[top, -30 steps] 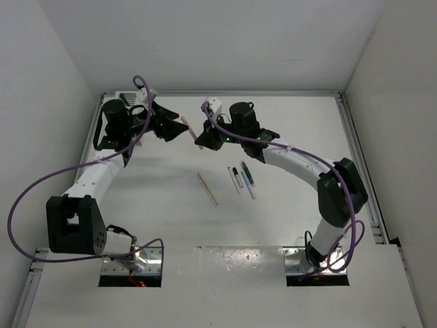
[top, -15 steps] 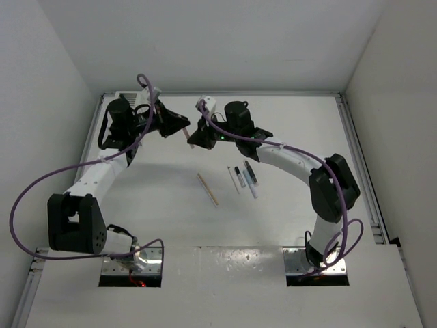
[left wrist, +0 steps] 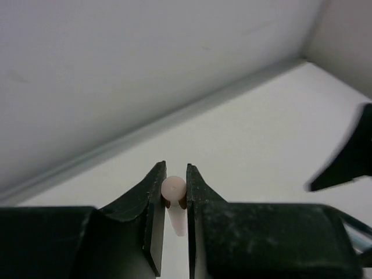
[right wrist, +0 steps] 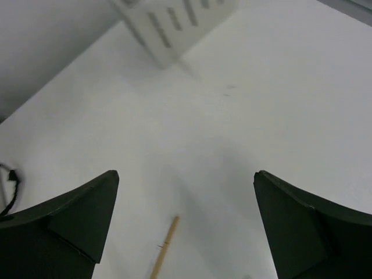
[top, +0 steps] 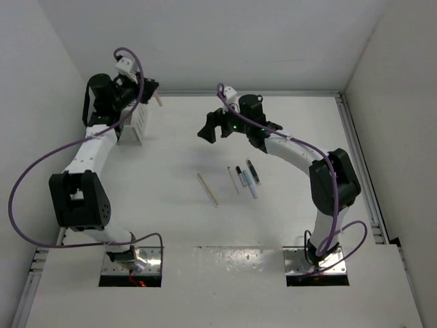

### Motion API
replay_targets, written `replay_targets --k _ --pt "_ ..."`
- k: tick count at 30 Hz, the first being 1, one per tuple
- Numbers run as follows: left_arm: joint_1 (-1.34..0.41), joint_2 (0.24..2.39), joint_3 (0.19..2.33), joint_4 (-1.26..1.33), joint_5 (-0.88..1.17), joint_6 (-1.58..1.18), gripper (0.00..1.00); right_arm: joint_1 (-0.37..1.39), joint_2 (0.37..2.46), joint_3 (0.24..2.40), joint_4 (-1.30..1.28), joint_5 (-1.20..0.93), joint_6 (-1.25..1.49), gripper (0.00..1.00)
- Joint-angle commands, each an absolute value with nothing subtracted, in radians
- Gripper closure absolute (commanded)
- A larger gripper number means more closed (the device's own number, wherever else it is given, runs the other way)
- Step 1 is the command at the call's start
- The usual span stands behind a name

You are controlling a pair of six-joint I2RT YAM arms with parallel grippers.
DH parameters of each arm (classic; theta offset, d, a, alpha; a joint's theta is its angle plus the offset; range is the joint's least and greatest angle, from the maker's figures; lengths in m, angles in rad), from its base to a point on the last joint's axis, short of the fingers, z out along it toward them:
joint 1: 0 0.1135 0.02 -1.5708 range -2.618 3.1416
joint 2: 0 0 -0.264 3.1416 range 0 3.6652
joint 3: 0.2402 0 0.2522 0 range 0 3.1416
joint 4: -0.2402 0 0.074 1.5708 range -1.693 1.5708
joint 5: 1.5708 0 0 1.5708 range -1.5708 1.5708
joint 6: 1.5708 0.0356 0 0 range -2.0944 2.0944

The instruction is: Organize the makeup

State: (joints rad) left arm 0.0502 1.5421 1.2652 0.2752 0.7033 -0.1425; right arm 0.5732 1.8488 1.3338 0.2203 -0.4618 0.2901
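My left gripper (top: 151, 94) is raised at the back left, above the white slatted box (top: 132, 124). It is shut on a peach makeup stick (top: 159, 100); in the left wrist view that stick (left wrist: 174, 190) shows end-on, pinched between the jaws of the gripper (left wrist: 174, 177). My right gripper (top: 209, 130) hovers open and empty over the table's middle back (right wrist: 186, 174). A long tan stick (top: 207, 188) (right wrist: 164, 250) lies on the table. Right of it lie a white stick (top: 233, 179), a black-and-white one (top: 240, 176), a pale blue one (top: 250, 186) and a dark one (top: 251, 172).
The white slatted box (right wrist: 174, 23) stands at the back left corner by the wall. A raised rail (top: 355, 143) runs along the table's right edge. The tip of the right gripper's finger (left wrist: 349, 160) shows at the right of the left wrist view.
The peach stick passed from the right gripper to the left: the left shut on it, the right opened. The left arm then lifted back-left over the box; the right drew back slightly.
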Motion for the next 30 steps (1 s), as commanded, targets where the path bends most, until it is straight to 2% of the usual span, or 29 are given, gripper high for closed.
replay_targets --k 1,2,3,4,6,12,15,18,21,22,23,26,27,30 --pt "0.118 1.646 1.409 0.324 0.411 0.040 1.00 0.477 1.806 1.364 0.077 -0.298 0.290 0.00" --pt "0.127 1.678 1.467 0.340 0.376 0.082 1.00 0.468 1.815 1.377 -0.128 -0.235 0.225 0.00" --pt "0.136 1.713 1.468 0.350 0.347 0.083 1.00 0.444 1.821 1.408 -0.130 -0.209 0.224 0.00" --pt "0.150 1.782 1.529 0.359 0.330 0.095 1.00 0.427 1.844 1.428 -0.290 -0.168 0.186 0.00" --pt "0.162 1.850 1.621 0.359 0.330 0.095 1.00 0.391 1.856 1.427 -0.391 -0.144 0.146 0.00" --pt "0.184 2.042 1.778 0.336 0.290 0.083 1.00 0.327 1.833 1.309 -0.428 -0.112 0.140 0.01" --pt "0.204 2.069 1.769 0.327 0.290 0.074 1.00 0.311 1.833 1.296 -0.466 -0.100 0.158 0.03" --pt "0.213 2.080 1.757 0.318 0.299 0.074 1.00 0.307 1.832 1.279 -0.474 -0.104 0.160 0.08" --pt "0.213 2.080 1.706 0.318 0.299 0.074 1.00 0.305 1.839 1.269 -0.476 -0.126 0.156 0.19" --pt "0.213 2.080 1.697 0.318 0.288 0.074 1.00 0.305 1.847 1.266 -0.474 -0.138 0.155 0.30" --pt "0.213 2.080 1.687 0.318 0.288 0.074 0.96 0.301 1.851 1.264 -0.474 -0.152 0.155 0.37" --pt "0.222 2.071 1.677 0.284 0.288 0.074 0.63 0.305 1.868 1.261 -0.469 -0.163 0.172 0.60" --pt "0.222 2.071 1.677 0.275 0.288 0.074 0.47 0.301 1.873 1.259 -0.468 -0.167 0.178 0.60" --pt "0.232 2.049 1.687 0.246 0.301 0.074 0.35 0.302 1.885 1.262 -0.460 -0.210 0.176 0.60"
